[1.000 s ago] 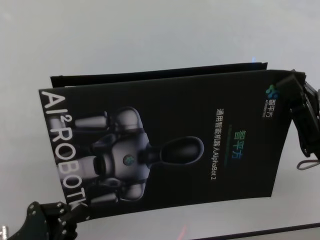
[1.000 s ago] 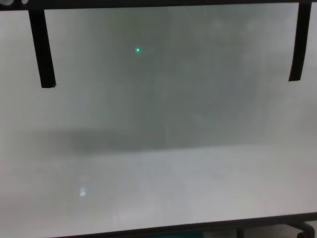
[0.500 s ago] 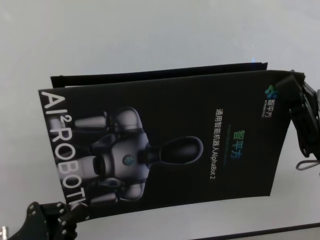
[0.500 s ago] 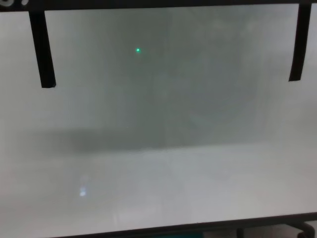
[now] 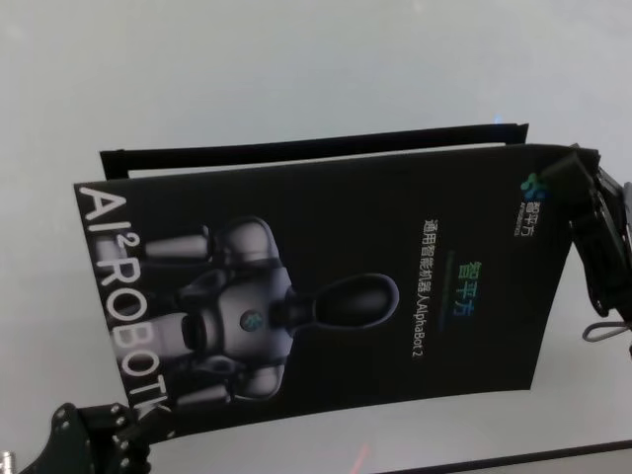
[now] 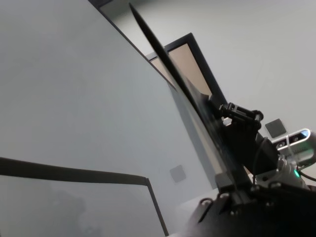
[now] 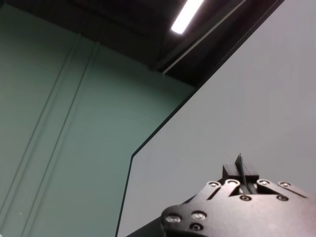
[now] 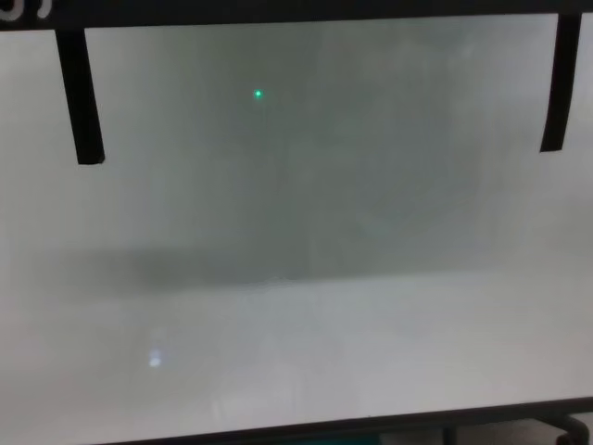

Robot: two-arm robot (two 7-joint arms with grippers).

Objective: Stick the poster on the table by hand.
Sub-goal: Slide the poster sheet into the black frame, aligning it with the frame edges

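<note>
The poster point(image 5: 326, 296), black and glossy with a grey-white robot image and white lettering, hangs above the table point(image 5: 296, 69), held at two corners. My left gripper point(image 5: 148, 420) is shut on its near left corner. My right gripper point(image 5: 573, 163) is shut on its far right corner. In the left wrist view the poster point(image 6: 192, 98) shows edge-on, running out from my left gripper point(image 6: 232, 182). In the right wrist view a thin sheet edge sits in my right gripper point(image 7: 240, 173). In the chest view the poster's edge point(image 8: 296, 9) crosses the top, above the table point(image 8: 296, 306).
Two narrow black tape strips point(image 8: 79, 93) point(image 8: 553, 83) lie on the table, running out from under the poster's edge in the chest view. A thin black strip point(image 5: 316, 145) shows just beyond the poster's far side. The table's dark front edge point(image 5: 533, 456) runs near me.
The poster has shifted slightly: its near edge sits a little nearer to me in the head view, and its dark edge shows lower in the chest view. Both grippers keep their hold.
</note>
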